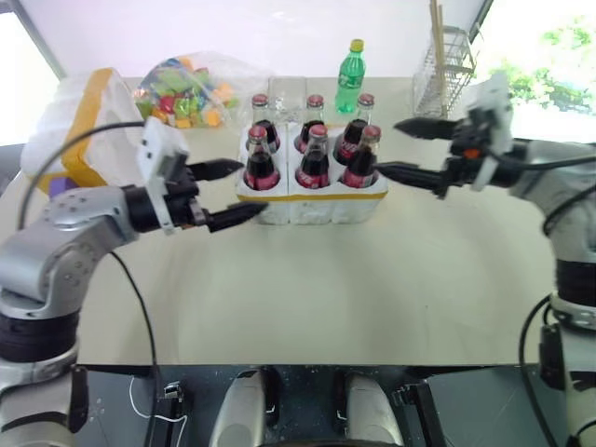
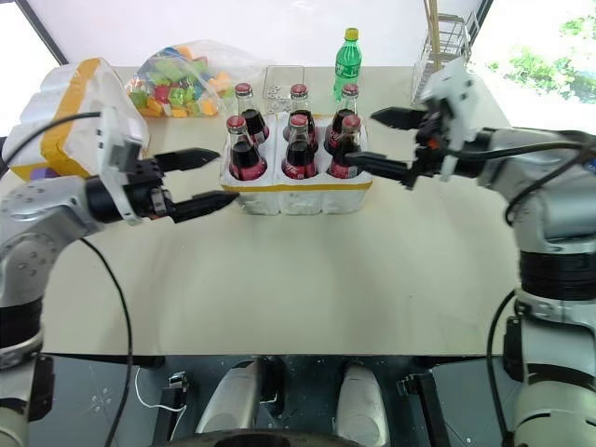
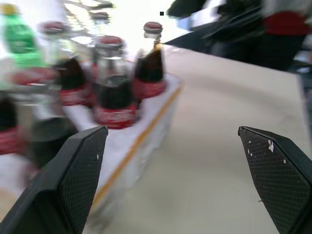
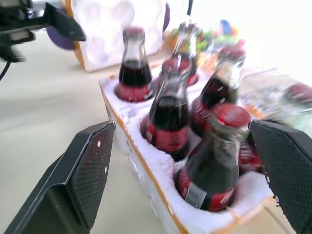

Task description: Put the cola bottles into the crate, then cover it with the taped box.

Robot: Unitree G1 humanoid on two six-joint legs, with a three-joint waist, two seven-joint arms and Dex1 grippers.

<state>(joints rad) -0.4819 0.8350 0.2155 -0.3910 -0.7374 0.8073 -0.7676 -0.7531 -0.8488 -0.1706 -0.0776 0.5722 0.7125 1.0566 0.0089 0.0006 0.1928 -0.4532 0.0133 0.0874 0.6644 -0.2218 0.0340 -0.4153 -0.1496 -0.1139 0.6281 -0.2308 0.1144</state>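
at far left of the table the taped box lies on its side, apart from the crate, so the cover step is not yet done; it sits within reach of the left arm, probably staged there for that reason. left gripper hovers level just beside the crate's left end, fingers spread wide, nothing between them. crate sits mid-table with all six cola bottles upright in its wells, two rows of three, so loading looks complete. behind it lie a bag of coloured blocks and a green bottle, neither needed. right gripper hangs at the crate's right end near the bottle caps, fingers apart and empty, clear of the glass. judgement: both hands free, next move is fetching the box.
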